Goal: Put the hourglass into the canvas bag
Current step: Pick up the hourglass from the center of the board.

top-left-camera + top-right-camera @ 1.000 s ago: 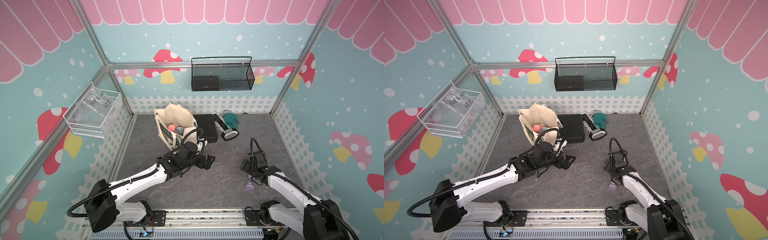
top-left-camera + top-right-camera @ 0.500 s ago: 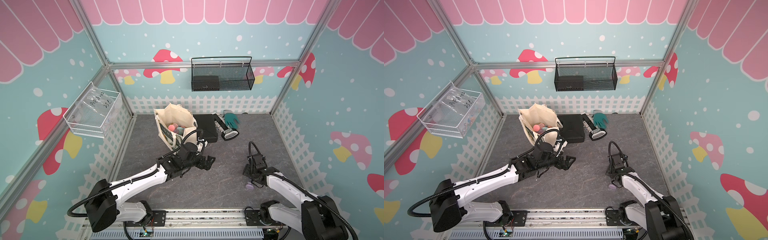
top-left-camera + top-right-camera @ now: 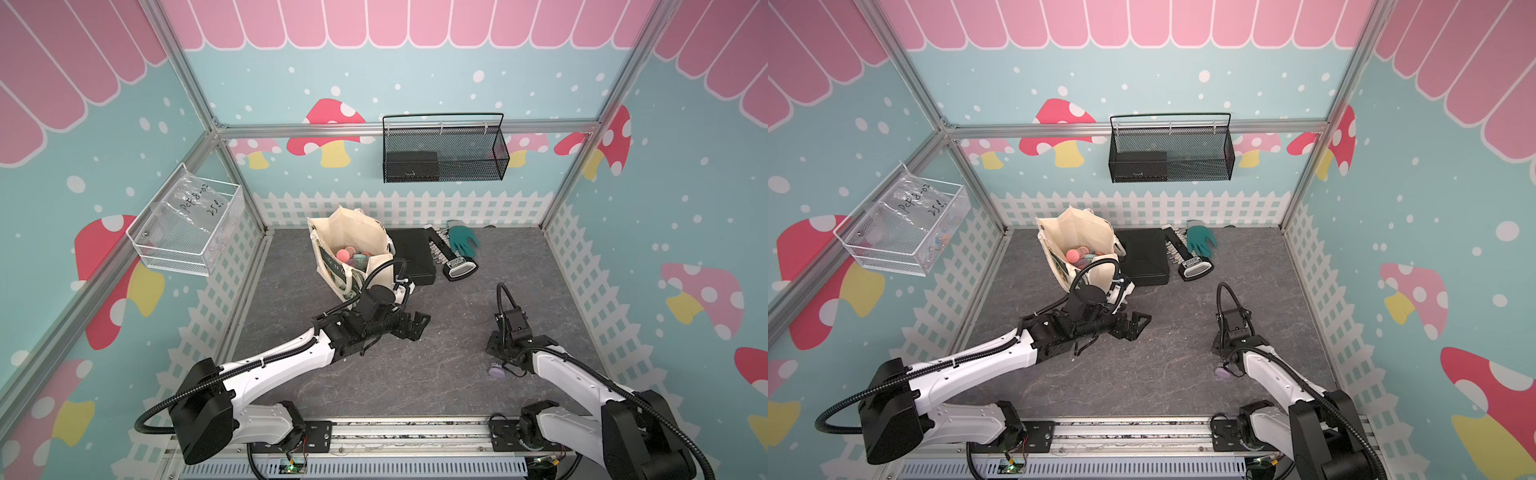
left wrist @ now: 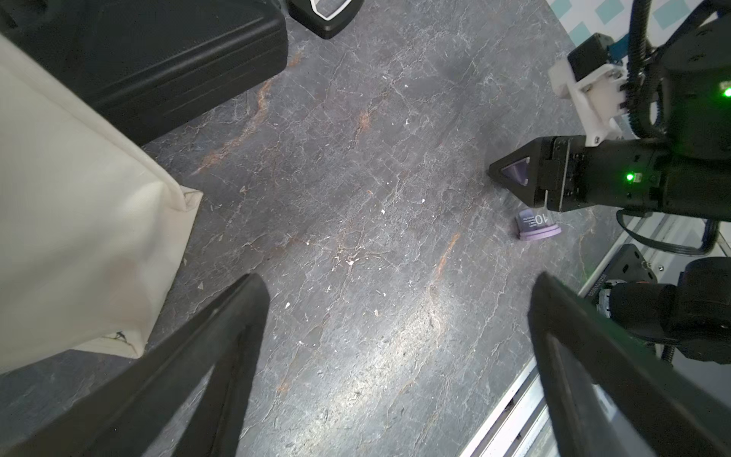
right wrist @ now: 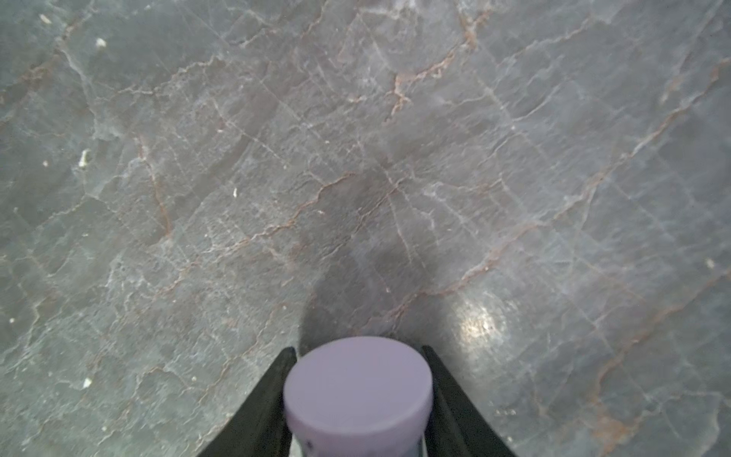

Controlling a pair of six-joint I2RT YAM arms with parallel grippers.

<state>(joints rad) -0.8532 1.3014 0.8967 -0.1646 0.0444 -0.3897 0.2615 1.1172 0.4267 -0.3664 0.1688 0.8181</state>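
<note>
**Desk:** What's new on your side?

**Me:** In both top views my right gripper (image 3: 498,355) (image 3: 1225,358), lower right of centre, has just gone from spread to closing around the hourglass (image 3: 496,370) (image 3: 1222,372). Its lavender end pokes out beneath. So I judge the grasp nearly made and the carry next.

**Desk:** And the bag?

**Me:** The canvas bag (image 3: 332,266) (image 3: 1077,226) stands upper left of centre, mouth open, with coloured pieces (image 3: 349,255) inside. It's well apart from the hourglass. My left gripper (image 3: 415,326) hasn't budged. It hangs between the two, fingers wide, holding nothing.

**Desk:** Left wrist view?

**Me:** The right fingers (image 4: 526,196) are closing around the hourglass (image 4: 536,227) low at the surface (image 4: 356,198). I can't tell whether it's lifted. The bag (image 4: 79,198) sits just beside the black case (image 4: 158,59).

**Desk:** Right wrist?

**Me:** The hourglass (image 5: 358,391) fills the gap between my fingers, cap toward the lens.

**Desk:** Obstacles?

**Me:** I'd say the left arm (image 3: 282,357) lies near the straight route. In the top views the case, a green glove (image 3: 463,239) and a handheld tool (image 3: 457,268) crowd the bag's right side.
</note>
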